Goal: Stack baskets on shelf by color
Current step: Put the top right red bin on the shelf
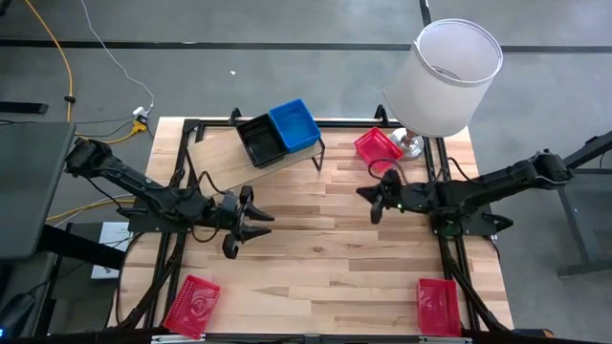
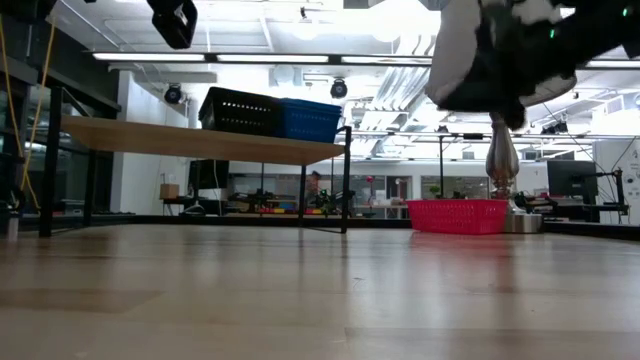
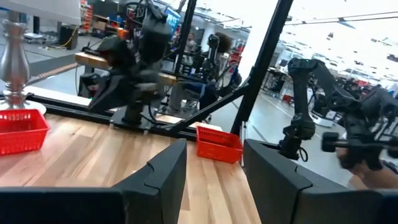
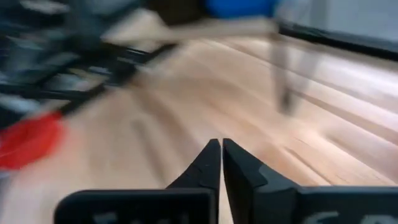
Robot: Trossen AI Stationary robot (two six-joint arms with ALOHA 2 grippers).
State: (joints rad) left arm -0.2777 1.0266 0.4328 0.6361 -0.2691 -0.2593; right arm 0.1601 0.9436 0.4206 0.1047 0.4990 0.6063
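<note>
Now | black basket (image 1: 259, 139), blue basket (image 1: 294, 124) on shelf (image 1: 222, 159) | left pincer (image 1: 248, 221) spread | right pincer (image 1: 376, 200) seemingly pressed together

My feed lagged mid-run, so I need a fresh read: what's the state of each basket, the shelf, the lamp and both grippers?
black basket: on shelf, touching blue one
blue basket: on shelf
red basket by lamp: on table, unstacked
red basket, near-left corner: on table
red basket, near-right corner: on table
shelf: standing, two baskets on it
lamp: upright
left gripper: open, empty
right gripper: shut, empty
</note>
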